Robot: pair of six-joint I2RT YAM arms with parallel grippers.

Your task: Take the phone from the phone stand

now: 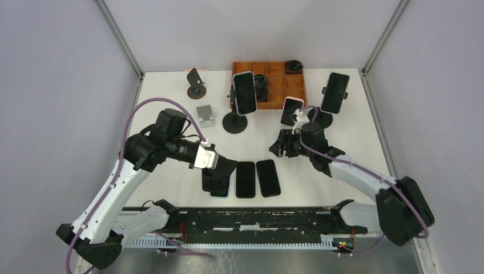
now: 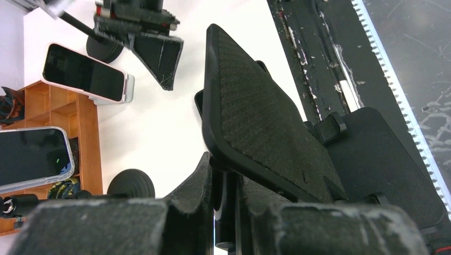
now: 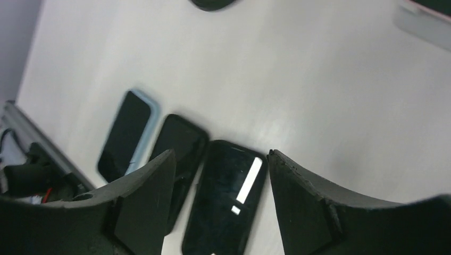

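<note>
My left gripper (image 1: 220, 171) is shut on the stem of a black phone stand (image 2: 250, 122), whose textured plate fills the left wrist view. It holds the stand high over a blue-cased phone (image 1: 221, 191) that lies flat at the table's near edge. Two black phones (image 1: 245, 179) (image 1: 267, 177) lie flat beside it. All three also show in the right wrist view, the blue-cased one (image 3: 125, 135) on the left. My right gripper (image 1: 279, 149) is open and empty above the table, with the rightmost black phone (image 3: 228, 202) below its fingers.
Three phones still stand on stands: one on a round black base (image 1: 245, 92), a pink-cased one (image 1: 291, 110) close behind my right gripper, and one at the far right (image 1: 335, 92). An orange tray (image 1: 279, 80) sits at the back. Empty black (image 1: 196, 81) and silver (image 1: 206, 114) stands are back left.
</note>
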